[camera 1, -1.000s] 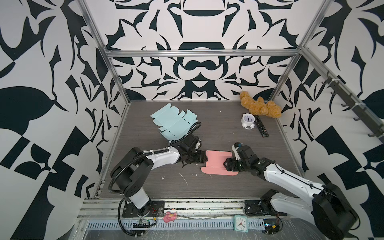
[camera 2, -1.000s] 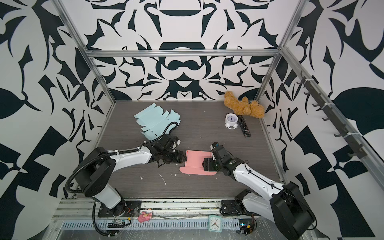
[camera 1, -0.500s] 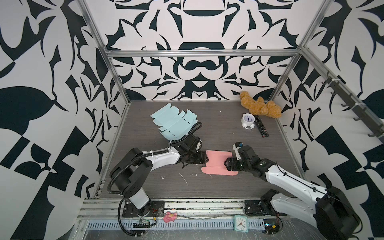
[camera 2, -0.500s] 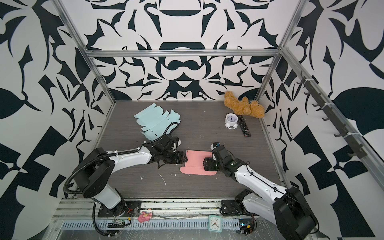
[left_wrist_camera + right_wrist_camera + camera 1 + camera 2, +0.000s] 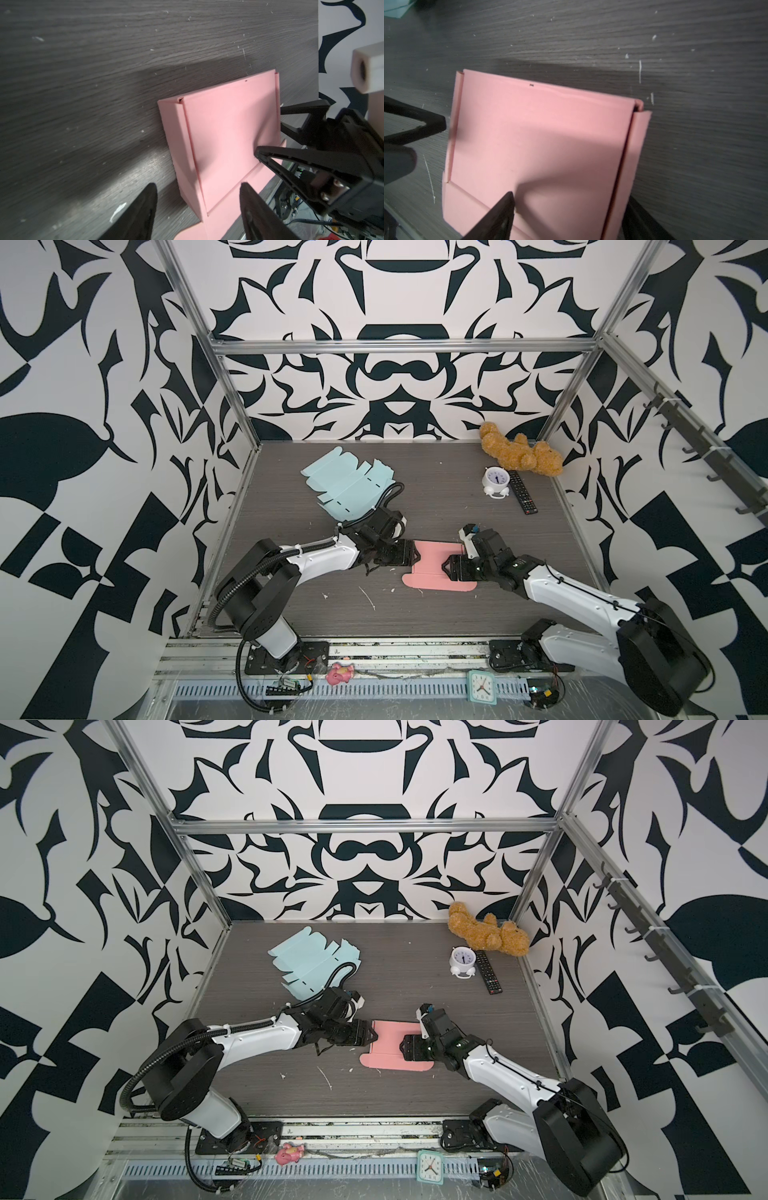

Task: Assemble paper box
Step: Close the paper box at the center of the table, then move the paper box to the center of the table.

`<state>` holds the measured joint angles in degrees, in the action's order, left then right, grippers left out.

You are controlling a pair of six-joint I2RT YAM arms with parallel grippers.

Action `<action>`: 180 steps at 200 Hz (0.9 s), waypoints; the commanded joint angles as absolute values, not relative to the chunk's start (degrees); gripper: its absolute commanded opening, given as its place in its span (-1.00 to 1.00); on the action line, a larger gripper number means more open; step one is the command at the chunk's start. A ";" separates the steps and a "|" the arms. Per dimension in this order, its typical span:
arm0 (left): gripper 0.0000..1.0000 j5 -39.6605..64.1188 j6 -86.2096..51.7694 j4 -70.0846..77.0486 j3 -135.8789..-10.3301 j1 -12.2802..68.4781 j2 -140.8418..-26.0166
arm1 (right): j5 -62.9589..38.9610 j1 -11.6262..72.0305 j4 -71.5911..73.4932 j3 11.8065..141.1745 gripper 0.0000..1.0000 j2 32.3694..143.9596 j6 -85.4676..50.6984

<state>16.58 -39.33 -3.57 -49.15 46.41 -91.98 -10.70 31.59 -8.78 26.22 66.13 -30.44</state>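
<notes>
While the partly folded pink paper box point(image 5: 432, 568) lies mid-worktop point(image 5: 457, 510), the left tool point(image 5: 410, 558) at its 9 o'clock and the right tool point(image 5: 449, 568) at its 3 o'clock stand open, apparently bracing opposite sides for folding.

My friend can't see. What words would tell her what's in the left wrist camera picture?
A partly folded pink paper box lies on a dark wooden table, one side wall folded up. The left gripper stands open at its near edge, and the right gripper reaches in from the far side, one fingertip over the flat panel.
</notes>
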 commanded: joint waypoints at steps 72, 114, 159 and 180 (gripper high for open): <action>0.15 14.79 -41.04 -2.20 -45.31 46.06 -89.62 | -12.23 39.32 -1.49 32.08 0.59 73.69 -31.68; 0.12 13.70 -41.08 -3.50 -42.41 45.48 -86.70 | -11.77 42.95 1.17 34.99 0.59 78.70 -32.73; 0.11 12.46 -40.96 -4.66 -39.12 44.35 -83.11 | -11.36 44.16 1.93 35.32 0.60 79.61 -33.90; 0.11 12.46 -40.48 -5.08 -38.44 43.53 -82.39 | -11.48 44.38 1.70 34.94 0.62 78.71 -34.45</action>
<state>10.76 -40.64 -5.15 -39.35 44.23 -83.94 -8.84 43.18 -0.62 33.69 79.57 -33.23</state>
